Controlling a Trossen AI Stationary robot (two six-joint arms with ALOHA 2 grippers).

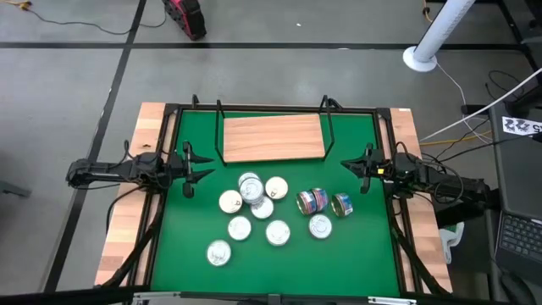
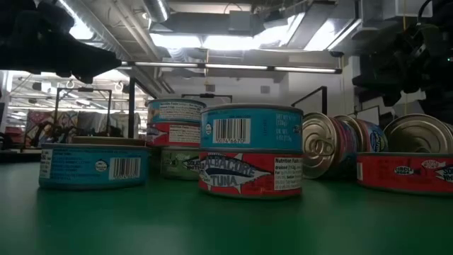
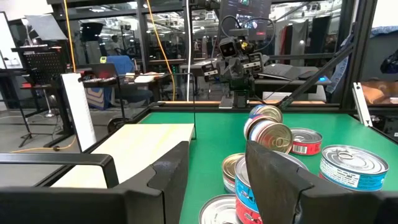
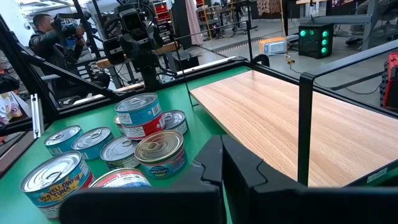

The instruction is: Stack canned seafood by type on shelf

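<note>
So the left claw (image 1: 188, 169) is held open at the worktop's (image 1: 356, 254) left side. Tins (image 1: 254, 207) are gathered below the bare shelf (image 1: 273, 137); one should be gripped squarely (never tipped). The right claw (image 1: 349, 168) is clenched, empty.

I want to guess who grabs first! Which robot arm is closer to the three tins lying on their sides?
Right. The right gripper hovers just beside the three tipped-over round tins, toward the table's right edge. The left gripper waits across the green mat, beyond the upright tins.
</note>
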